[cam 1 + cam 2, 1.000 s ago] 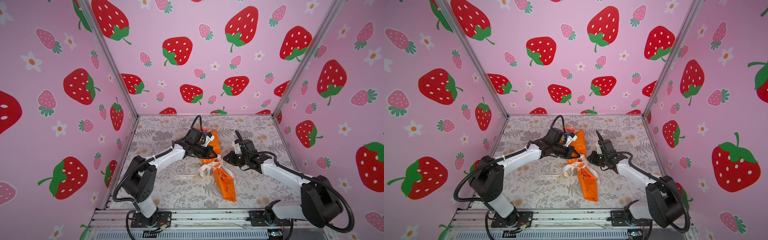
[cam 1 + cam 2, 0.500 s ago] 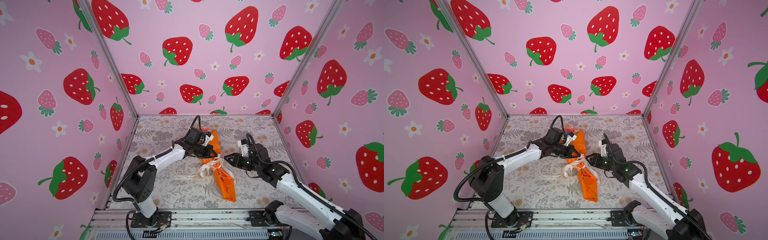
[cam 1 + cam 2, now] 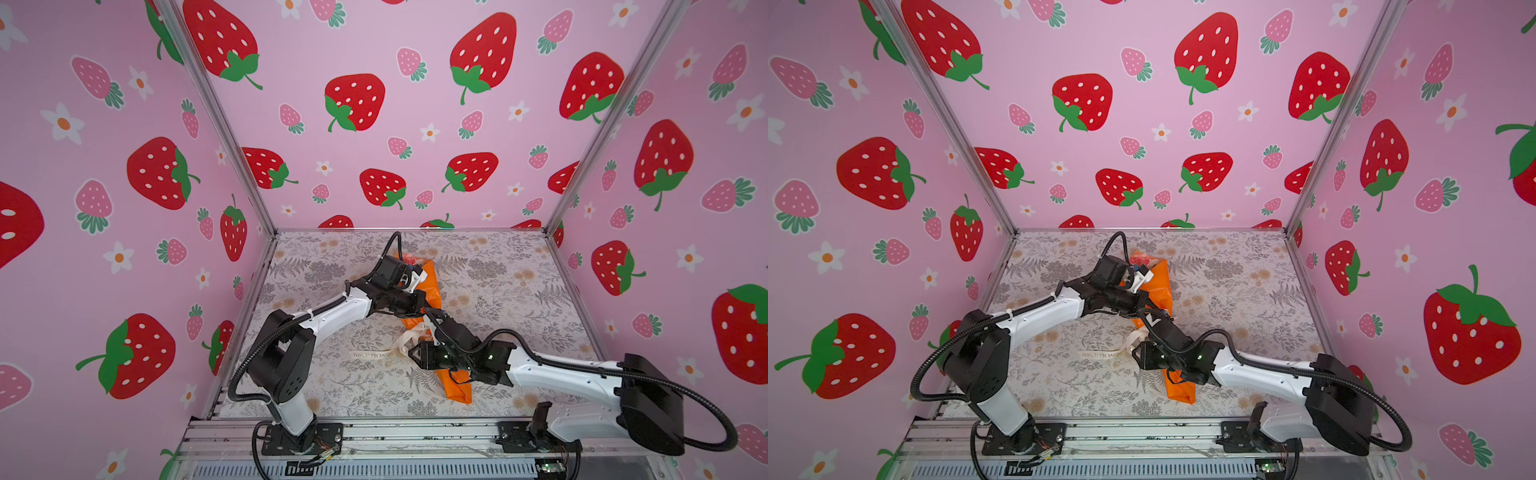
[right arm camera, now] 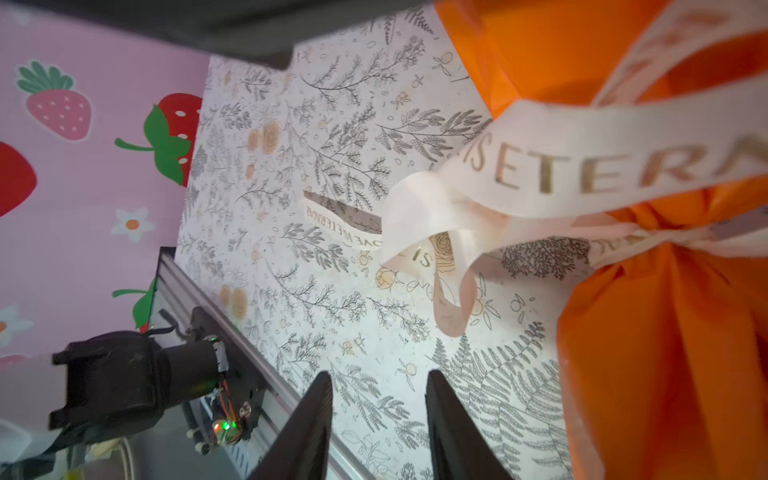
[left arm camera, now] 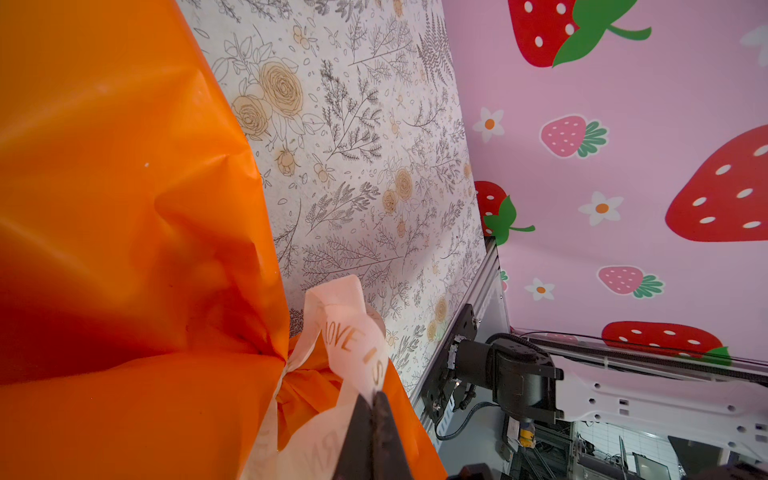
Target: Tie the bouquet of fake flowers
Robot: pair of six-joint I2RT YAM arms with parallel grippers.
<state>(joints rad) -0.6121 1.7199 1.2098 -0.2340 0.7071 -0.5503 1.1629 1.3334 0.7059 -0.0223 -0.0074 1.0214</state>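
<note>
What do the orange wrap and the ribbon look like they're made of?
The wrap looks like thin plastic film or coated paper: it has a soft sheen, sharp crumpled creases and gathers tightly at the tie. The ribbon looks like cream satin-type fabric or paper, mostly matte, with glinting gold foil lettering, and it curls softly. The exact material of either stays open.

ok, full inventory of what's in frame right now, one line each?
bouquet of fake flowers: one, pink heads showing, poking out of the far end of the wrapping paper
wrapping paper: one, orange, mid-table, around the bouquet
ribbon: one, cream with gold lettering, cinched round the wrapping paper, one tail lying on the table cover
table cover: one, pale floral print, under everything
walls: three, pink with strawberries, around the table
left gripper: one, black, shut on the ribbon
right gripper: one, black, open and empty, near the ribbon loops
</note>
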